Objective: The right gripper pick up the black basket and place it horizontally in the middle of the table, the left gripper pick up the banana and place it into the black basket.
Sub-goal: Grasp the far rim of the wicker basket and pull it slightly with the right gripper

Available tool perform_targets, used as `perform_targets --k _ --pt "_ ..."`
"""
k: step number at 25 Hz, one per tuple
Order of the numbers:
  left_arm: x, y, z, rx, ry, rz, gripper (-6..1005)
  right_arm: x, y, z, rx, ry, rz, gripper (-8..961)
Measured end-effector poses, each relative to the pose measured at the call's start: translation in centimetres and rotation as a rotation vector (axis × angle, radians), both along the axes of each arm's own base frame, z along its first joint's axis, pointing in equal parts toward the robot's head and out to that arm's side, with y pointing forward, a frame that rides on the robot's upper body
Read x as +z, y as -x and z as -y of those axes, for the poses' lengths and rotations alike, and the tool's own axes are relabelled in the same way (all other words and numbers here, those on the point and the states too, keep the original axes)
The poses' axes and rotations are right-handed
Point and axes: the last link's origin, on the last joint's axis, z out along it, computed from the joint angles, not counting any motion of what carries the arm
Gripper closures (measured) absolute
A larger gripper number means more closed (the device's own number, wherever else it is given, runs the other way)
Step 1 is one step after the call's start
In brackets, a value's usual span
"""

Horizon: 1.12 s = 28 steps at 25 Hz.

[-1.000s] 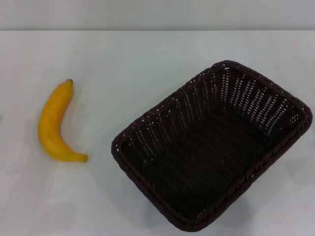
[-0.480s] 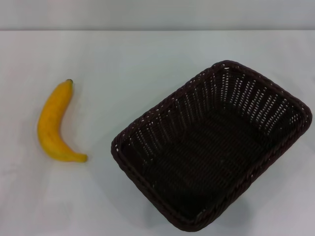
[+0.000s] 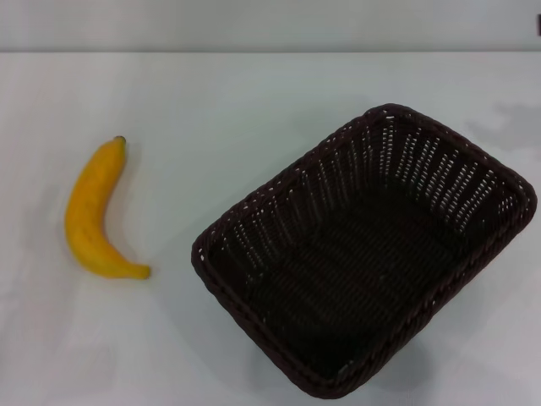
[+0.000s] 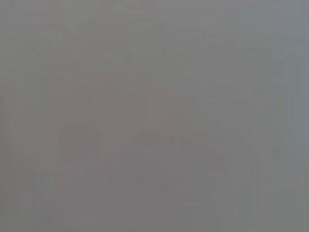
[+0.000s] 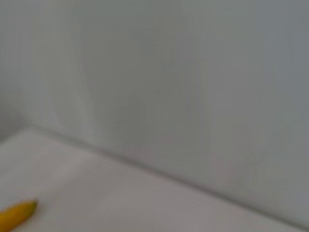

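The black basket (image 3: 365, 254) stands on the white table (image 3: 211, 101) right of the middle, turned at a slant and empty. The banana (image 3: 91, 211) lies on the table at the left, stem tip pointing away; its tip also shows in the right wrist view (image 5: 17, 215). A small dark sliver of my right gripper (image 3: 538, 26) shows at the far right edge, up and well apart from the basket. My left gripper is out of view; the left wrist view shows only plain grey.
A grey wall (image 3: 270, 25) runs along the table's far edge, also seen in the right wrist view (image 5: 193, 96). A faint shadow (image 3: 517, 118) lies on the table right of the basket's far corner.
A dark sliver has come into the head view at the far right edge, and a faint shadow has appeared on the table near it. The basket and banana have not moved.
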Motion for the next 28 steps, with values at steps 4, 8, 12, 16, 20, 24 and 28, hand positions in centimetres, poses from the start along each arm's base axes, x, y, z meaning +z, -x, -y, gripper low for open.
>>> perform_targets --k 4,8,12,16,20,24,28 --pt "-0.1 -0.2 -0.8 -0.004 0.01 0.007 117 -1.0 3.0 -1.3 -0.092 0.155 0.139 308" --pt "-0.1 -0.3 -1.3 -0.006 0.018 0.008 117 -2.2 4.6 -2.3 -0.163 0.231 0.271 308" --pt "0.2 0.0 -0.9 0.004 0.009 0.006 117 -4.8 6.2 -3.8 -0.18 0.316 0.308 304" --pt "0.1 0.1 -1.0 0.011 0.012 0.005 118 -7.3 6.8 -5.1 -0.194 0.373 0.328 301" --pt "0.2 0.1 -1.3 0.013 0.015 0.002 118 -8.7 7.1 -5.9 -0.215 0.384 0.382 297" --pt "0.4 0.2 -1.9 0.023 0.021 -0.001 118 -9.8 7.1 -6.0 -0.232 0.404 0.437 241" --pt "0.4 0.3 -2.5 0.036 0.036 0.001 118 -10.9 6.8 -5.8 -0.253 0.458 0.452 169"
